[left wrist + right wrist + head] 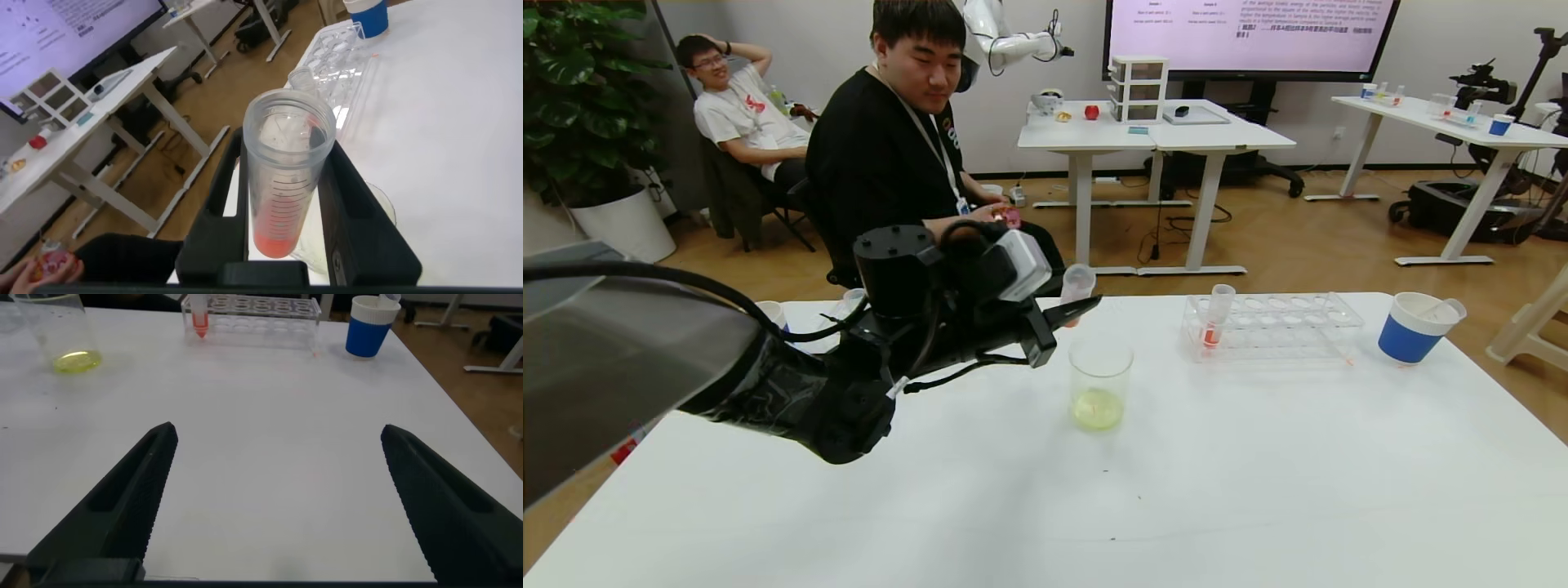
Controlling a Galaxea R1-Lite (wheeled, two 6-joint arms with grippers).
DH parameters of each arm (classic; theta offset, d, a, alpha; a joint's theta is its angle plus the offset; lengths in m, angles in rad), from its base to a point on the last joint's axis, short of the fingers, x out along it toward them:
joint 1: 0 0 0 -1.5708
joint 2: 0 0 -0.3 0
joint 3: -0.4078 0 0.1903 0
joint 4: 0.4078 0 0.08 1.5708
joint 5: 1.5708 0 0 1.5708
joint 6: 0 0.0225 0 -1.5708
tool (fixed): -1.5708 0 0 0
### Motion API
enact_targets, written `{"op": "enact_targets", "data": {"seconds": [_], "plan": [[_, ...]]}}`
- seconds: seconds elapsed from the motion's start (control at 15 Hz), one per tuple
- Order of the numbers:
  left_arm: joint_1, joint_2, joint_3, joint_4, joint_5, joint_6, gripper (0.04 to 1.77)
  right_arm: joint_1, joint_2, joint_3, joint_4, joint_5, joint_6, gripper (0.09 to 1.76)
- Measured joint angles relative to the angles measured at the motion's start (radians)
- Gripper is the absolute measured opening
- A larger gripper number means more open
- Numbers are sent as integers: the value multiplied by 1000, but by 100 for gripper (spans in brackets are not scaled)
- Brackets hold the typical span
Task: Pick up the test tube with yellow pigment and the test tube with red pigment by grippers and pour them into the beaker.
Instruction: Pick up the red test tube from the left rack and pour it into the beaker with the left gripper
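My left gripper [1072, 314] is shut on the test tube with red pigment [1078, 284], holding it roughly upright just above and behind the beaker [1100, 384]. In the left wrist view the tube [286, 180] sits between the black fingers [359, 220], with red-orange liquid at its tip. The beaker holds a little yellow-green liquid. A second red tube [1217, 318] stands in the clear rack [1282, 327]. The test tube with yellow pigment is out of view. My right gripper [278, 433] is open and empty, low over bare table.
A blue paper cup [1417, 328] stands right of the rack, and another cup [772, 313] is partly hidden behind my left arm. A seated person is close behind the table's far edge. The right wrist view shows the beaker [57, 335], rack [261, 309] and cup [368, 328].
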Motion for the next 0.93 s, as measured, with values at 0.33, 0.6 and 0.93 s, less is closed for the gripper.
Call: {"op": "enact_targets", "data": {"seconds": [0.33,0.6,0.93], "plan": [[-4,41,-8,-8,22,186,51,0,0,0,0,0,0,174],[8,64,-98,-4,14,338,51,0,0,0,0,0,0,174],[16,129,-181,-5,-54,564,51,0,0,0,0,0,0,174]]}}
